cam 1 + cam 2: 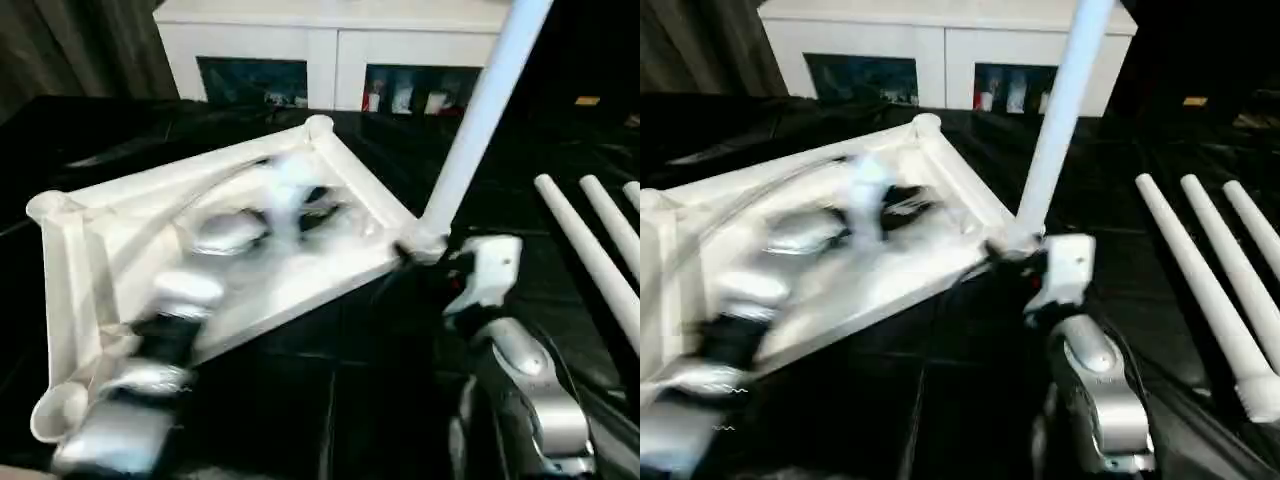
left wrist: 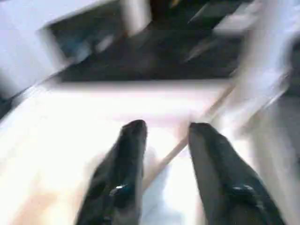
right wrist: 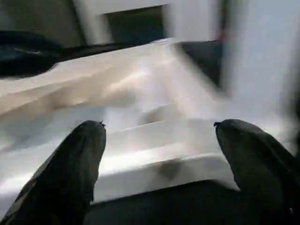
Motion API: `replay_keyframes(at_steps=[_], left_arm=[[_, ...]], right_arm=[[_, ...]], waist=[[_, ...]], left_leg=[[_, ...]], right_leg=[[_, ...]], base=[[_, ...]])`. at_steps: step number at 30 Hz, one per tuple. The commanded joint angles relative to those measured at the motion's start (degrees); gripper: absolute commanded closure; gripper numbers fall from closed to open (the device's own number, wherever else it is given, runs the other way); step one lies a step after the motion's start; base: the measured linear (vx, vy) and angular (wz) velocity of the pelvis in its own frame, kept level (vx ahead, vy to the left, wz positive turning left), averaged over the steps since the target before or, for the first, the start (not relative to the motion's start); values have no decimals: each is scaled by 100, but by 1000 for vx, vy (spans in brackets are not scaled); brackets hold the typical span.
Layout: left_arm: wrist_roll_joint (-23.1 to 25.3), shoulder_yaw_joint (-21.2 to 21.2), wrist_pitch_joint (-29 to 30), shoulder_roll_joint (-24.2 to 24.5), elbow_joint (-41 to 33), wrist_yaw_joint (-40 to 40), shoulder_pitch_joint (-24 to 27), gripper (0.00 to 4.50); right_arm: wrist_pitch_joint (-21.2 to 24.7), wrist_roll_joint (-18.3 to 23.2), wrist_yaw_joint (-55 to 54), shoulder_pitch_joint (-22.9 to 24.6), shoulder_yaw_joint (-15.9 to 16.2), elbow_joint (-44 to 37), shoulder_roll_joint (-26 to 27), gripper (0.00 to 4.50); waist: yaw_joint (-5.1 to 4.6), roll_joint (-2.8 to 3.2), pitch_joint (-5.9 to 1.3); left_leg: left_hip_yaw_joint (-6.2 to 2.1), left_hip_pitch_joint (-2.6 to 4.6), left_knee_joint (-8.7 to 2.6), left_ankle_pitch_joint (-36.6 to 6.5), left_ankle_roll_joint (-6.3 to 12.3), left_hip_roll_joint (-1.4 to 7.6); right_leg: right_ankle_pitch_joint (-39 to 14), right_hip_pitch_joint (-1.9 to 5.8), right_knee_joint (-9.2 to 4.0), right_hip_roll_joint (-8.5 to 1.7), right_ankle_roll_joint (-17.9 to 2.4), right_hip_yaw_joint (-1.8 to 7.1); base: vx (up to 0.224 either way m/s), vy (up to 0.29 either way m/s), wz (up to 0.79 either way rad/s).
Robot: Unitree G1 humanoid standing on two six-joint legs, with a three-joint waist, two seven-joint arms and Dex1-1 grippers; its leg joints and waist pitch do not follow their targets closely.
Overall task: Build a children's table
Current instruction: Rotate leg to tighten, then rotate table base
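Observation:
The white tabletop lies upside down on the dark floor, ribbed underside up, with round sockets at its corners. One white leg stands upright in the right corner socket. Three loose legs lie side by side at the right. My left arm reaches over the underside, blurred; its gripper hovers open above the ribs with nothing between its fingers. My right gripper is open wide, facing the tabletop's rim just below the socket with the standing leg.
A white cabinet with dark glass doors stands at the back, close behind the tabletop's far corner. A dark curtain hangs at the back left. The floor is dark and glossy.

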Motion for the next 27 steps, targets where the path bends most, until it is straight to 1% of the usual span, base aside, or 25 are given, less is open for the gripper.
replay_keyframes(at_steps=[1, 2, 3, 4, 5, 6, 7, 8, 9, 10, 11, 12, 13, 15, 17, 18, 19, 20, 21, 22, 24, 27], left_arm=[[188, 147, 375, 288, -275, -131, 94, 260], [330, 228, 661, 616, -357, -98, 172, 260], [330, 228, 661, 616, -357, -98, 172, 260], [445, 264, 823, 849, -446, -30, 238, 260], [482, 298, 919, 937, -478, 18, 261, 260], [508, 339, 1060, 1041, -556, 96, 299, 260], [609, 334, 1223, 1172, -623, 178, 339, 260], [609, 334, 1223, 1172, -623, 178, 339, 260], [791, 212, 1478, 1390, -736, 239, 424, 260], [809, 188, 1587, 1413, -727, 275, 459, 260], [811, 169, 1653, 1410, -696, 297, 485, 260], [887, 75, 1681, 1414, -589, 303, 523, 260], [923, 48, 1676, 1415, -556, 319, 530, 260], [1111, -89, 1614, 1424, -314, 432, 565, 260], [1136, -159, 1601, 1360, -185, 477, 593, 260], [1114, -192, 1608, 1312, -133, 458, 591, 260], [1095, -231, 1612, 1265, -76, 436, 588, 260], [1183, -392, 1534, 1217, 141, 430, 575, 260], [1226, -437, 1501, 1215, 209, 449, 568, 260], [1318, -531, 1433, 1212, 353, 492, 555, 260], [1381, -590, 1378, 1215, 433, 522, 545, 260], [1315, -615, 1359, 1066, 643, 559, 455, 260]], right_arm=[[235, 243, 351, 39, 128, -312, -130, 37], [327, 324, 554, 67, 180, -429, -266, 37], [327, 324, 554, 67, 180, -429, -266, 37], [382, 378, 713, 78, 201, -506, -376, 37], [409, 400, 781, 82, 210, -539, -427, 37], [453, 431, 873, 84, 216, -583, -496, 37], [481, 434, 958, 87, 229, -615, -570, 37], [481, 434, 958, 87, 229, -615, -570, 37], [549, 455, 1063, 96, 240, -663, -669, 37], [581, 464, 1077, 100, 237, -676, -704, 37], [604, 474, 1078, 101, 233, -684, -726, 37], [626, 488, 1078, 99, 225, -691, -740, 37], [629, 486, 1079, 100, 226, -695, -744, 37], [636, 479, 1092, 111, 228, -723, -767, 37], [665, 497, 1133, 135, 215, -770, -814, 37], [668, 494, 1143, 149, 213, -778, -831, 37], [668, 489, 1150, 164, 213, -786, -847, 37], [666, 459, 1169, 187, 224, -798, -881, 37], [668, 457, 1172, 188, 225, -801, -883, 37], [672, 454, 1177, 191, 225, -807, -887, 37], [674, 455, 1175, 191, 219, -813, -889, 37], [695, 463, 1154, 191, 173, -843, -904, 37]], waist=[[27, 4, -357], [24, 17, -341], [35, 25, -340], [43, -9, -333], [74, 3, -332], [83, 11, -329], [94, -1, -327], [97, 3, -338], [108, 5, -333], [100, -13, -339], [102, -15, -338], [102, -4, -340], [104, -7, -345], [103, -16, -362], [96, -15, -378], [96, -15, -378], [100, -23, -389], [106, -14, -392], [103, -20, -390], [104, -7, -394], [100, -4, -407], [99, -6, -404]], left_leg=[[-206, 221, -414, -1475, 343, 394], [-197, 261, -438, -1662, 139, 400], [-194, 278, -443, -1716, 86, 404], [-183, 285, -444, -1746, 48, 405], [-190, 287, -453, -1768, -15, 406], [-188, 286, -455, -1768, -42, 400], [-188, 292, -462, -1842, -100, 397], [-194, 289, -463, -1851, -131, 401], [-201, 279, -471, -1864, -190, 391], [-213, 247, -475, -1831, -201, 384], [-215, 242, -474, -1827, -200, 378], [-213, 254, -466, -1869, -207, 375], [-212, 247, -459, -1854, -195, 371], [-216, 224, -449, -1742, -149, 363], [-215, 212, -436, -1605, -97, 356], [-215, 212, -436, -1605, -97, 356], [-212, 220, -424, -1530, -60, 363], [-205, 219, -410, -1489, -9, 359], [-208, 210, -414, -1493, 4, 358], [-210, 207, -411, -1501, 12, 354], [-213, 214, -403, -1484, 30, 356], [-211, 221, -403, -1519, 28, 363]], right_leg=[[-1000, 247, -287, -288, -1304, 200], [-1188, 199, -313, -278, -1239, 216], [-1203, 183, -317, -272, -1225, 222], [-1200, 171, -323, -273, -1224, 229], [-1199, 168, -309, -278, -1194, 237], [-1199, 160, -313, -278, -1177, 241], [-1239, 147, -320, -283, -1153, 247], [-1224, 160, -308, -288, -1139, 247], [-1211, 157, -309, -289, -1095, 246], [-1163, 188, -292, -295, -1079, 243], [-1179, 185, -296, -301, -1073, 242], [-1233, 171, -312, -309, -1069, 246], [-1248, 176, -322, -321, -1067, 252], [-1139, 192, -314, -315, -1056, 250], [-965, 210, -292, -313, -1088, 240], [-965, 210, -292, -313, -1088, 240], [-864, 214, -283, -317, -1137, 238], [-784, 212, -283, -316, -1196, 236], [-792, 217, -283, -316, -1197, 236], [-803, 219, -282, -314, -1195, 234], [-733, 226, -280, -314, -1207, 232], [-694, 229, -275, -316, -1283, 228]], base=[[0, 0, 0], [0, 0, 0], [0, 0, 0], [0, 0, 0], [0, 0, 0], [0, 0, 0], [0, 0, 0], [0, 0, 0], [0, 0, 0], [0, 0, 0], [0, 0, 0], [0, 0, 0], [0, 0, 0], [0, 0, 0], [0, 0, 0], [0, 0, 0], [0, 0, 0], [0, 0, 0], [0, 0, 0], [0, 0, 0], [0, 0, 0], [0, 0, 0]])
